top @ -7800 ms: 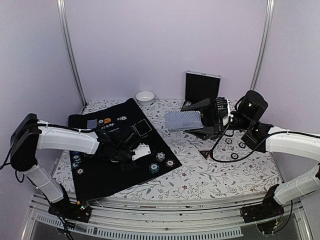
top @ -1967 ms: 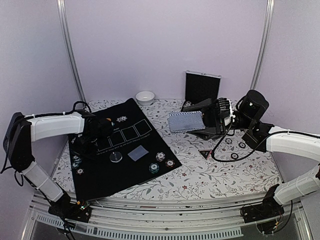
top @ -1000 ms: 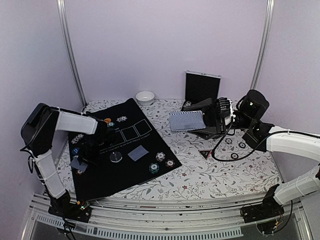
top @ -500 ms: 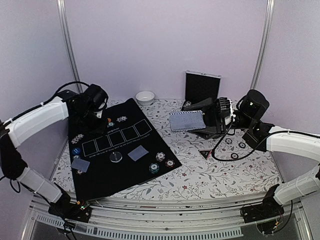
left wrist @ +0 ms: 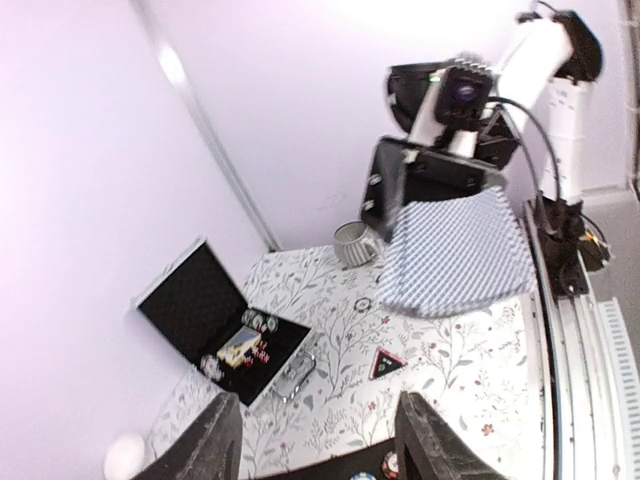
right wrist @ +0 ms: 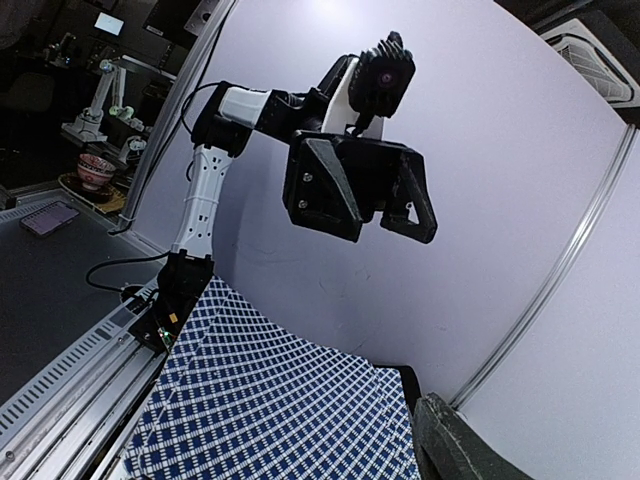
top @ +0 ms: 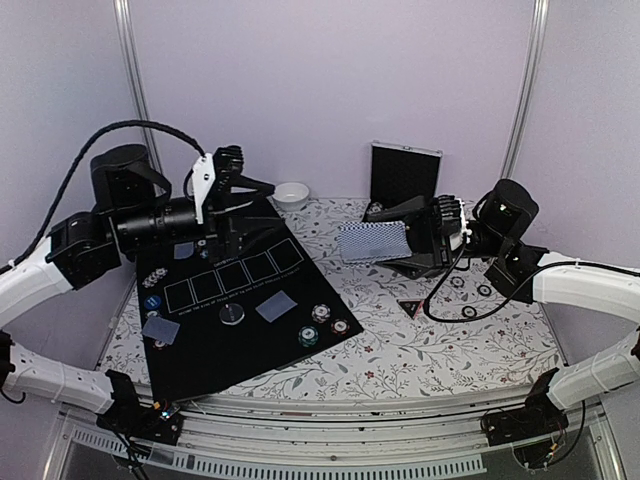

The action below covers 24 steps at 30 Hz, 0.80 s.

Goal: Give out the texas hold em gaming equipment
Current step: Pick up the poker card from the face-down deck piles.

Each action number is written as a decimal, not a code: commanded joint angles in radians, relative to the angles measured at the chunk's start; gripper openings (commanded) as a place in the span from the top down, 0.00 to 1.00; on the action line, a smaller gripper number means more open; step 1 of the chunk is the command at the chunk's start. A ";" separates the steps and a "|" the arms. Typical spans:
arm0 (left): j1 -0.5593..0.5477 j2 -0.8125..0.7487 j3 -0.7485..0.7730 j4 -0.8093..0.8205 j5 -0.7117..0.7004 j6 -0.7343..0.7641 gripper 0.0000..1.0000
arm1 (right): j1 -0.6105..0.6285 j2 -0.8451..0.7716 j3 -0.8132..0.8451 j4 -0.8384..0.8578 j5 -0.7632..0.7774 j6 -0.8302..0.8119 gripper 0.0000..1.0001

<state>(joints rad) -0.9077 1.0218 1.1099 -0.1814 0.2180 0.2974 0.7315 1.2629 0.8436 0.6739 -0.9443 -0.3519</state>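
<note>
On the black mat we see dealt cards lying apart, and above the table the right gripper pinches the deck while the left gripper hangs open-jawed and empty, facing it. If we bite too deep, we judge several cards could come away together or the deck spill onto the chips.

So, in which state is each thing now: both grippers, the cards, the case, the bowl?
left gripper: open, empty, in the air
right gripper: shut on deck of cards
deck of cards: stacked, held in the air
case: open, lid upright
card on black mat: flat, face down
white bowl: upright
</note>
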 commanded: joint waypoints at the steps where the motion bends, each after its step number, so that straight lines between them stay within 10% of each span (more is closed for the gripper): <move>1: -0.117 0.162 0.181 -0.117 0.159 0.407 0.46 | -0.005 -0.018 0.024 0.021 -0.004 0.014 0.40; 13: -0.176 0.291 0.384 -0.372 0.293 0.547 0.04 | -0.007 -0.024 0.023 0.033 -0.005 0.019 0.40; 24: -0.208 0.434 0.496 -0.466 0.235 0.617 0.08 | -0.007 -0.016 0.027 0.041 -0.006 0.027 0.40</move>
<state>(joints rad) -1.0935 1.4162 1.5696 -0.5911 0.4694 0.8742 0.7315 1.2629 0.8436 0.6823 -0.9451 -0.3393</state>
